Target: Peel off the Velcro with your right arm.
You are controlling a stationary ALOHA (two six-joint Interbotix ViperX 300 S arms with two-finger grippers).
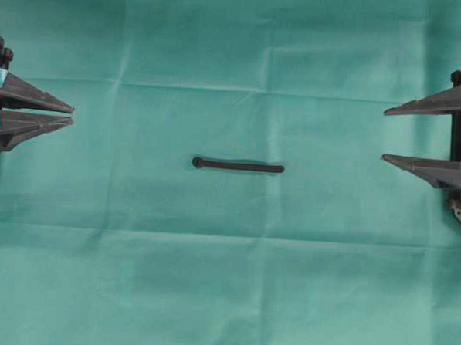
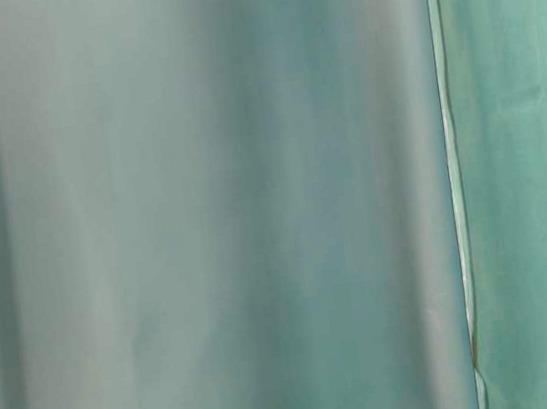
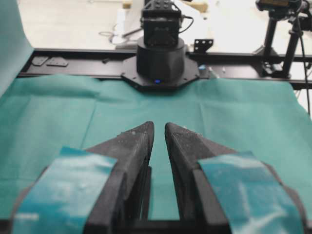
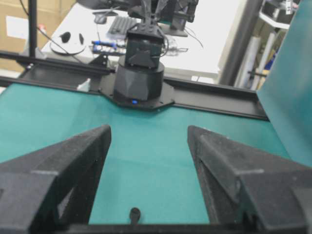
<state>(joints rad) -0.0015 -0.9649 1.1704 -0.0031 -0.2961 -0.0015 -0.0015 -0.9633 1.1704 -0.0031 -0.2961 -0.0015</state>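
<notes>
Both arms run off the overhead view's sides: only the fingers of the left claw (image 1: 69,115) show at the left edge, those of the right claw (image 1: 385,135) at the right. The table-level view shows only blurred green cloth (image 2: 204,214) with one seam, no object or arm. From the right wrist, the Velcro (image 4: 134,214) is reduced to its rounded end, the rest hidden behind the claw's frame. From the left wrist, the taped fingers (image 3: 63,185) are cut by the lower edge.
</notes>
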